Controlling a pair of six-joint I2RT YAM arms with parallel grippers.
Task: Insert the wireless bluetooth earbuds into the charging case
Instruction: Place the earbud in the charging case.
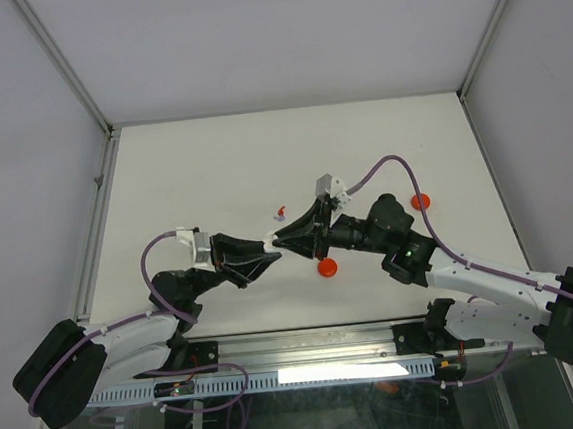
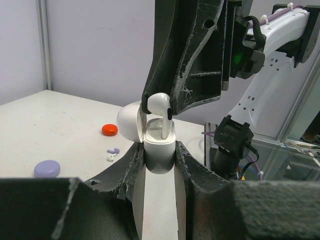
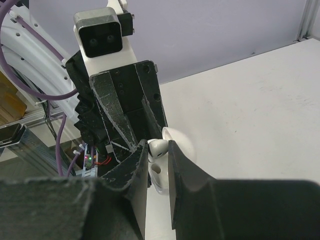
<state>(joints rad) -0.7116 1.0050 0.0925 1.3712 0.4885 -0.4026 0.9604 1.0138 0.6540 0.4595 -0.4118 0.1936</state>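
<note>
While the small white stemmed plastic earbud (image 2: 160, 105) hangs pinched in the narrow jaws of the right gripper (image 1: 280, 240), its stem looks partly down one socket of the glossy white plastic charging case (image 2: 159, 156). The left gripper (image 1: 266, 247) clamps that case between its jaws, up above the white table (image 1: 212, 171). The case's rounded lid (image 2: 130, 122) is tipped open toward nine o'clock in the left wrist view.

From where I stand, the risk is alignment. The bud looks a touch tilted, and a push down at that angle could bind the stem on the socket rim and twist it out of the pinch. The case is smooth and gripped only by its lower body, so a hard push might slide it through the left jaws or rock it. Letting go too early seems just as bad, since a half-seated bud could tip out and drop to the table. The lid sits close behind the right jaws and could get knocked shut.

A second socket (image 3: 156, 169) shows empty in the right wrist view. Some loose tiny buds (image 1: 280, 215) lie at twelve o'clock from where the arms meet, and a flat round red puck (image 1: 326, 266) lies at four o'clock.
</note>
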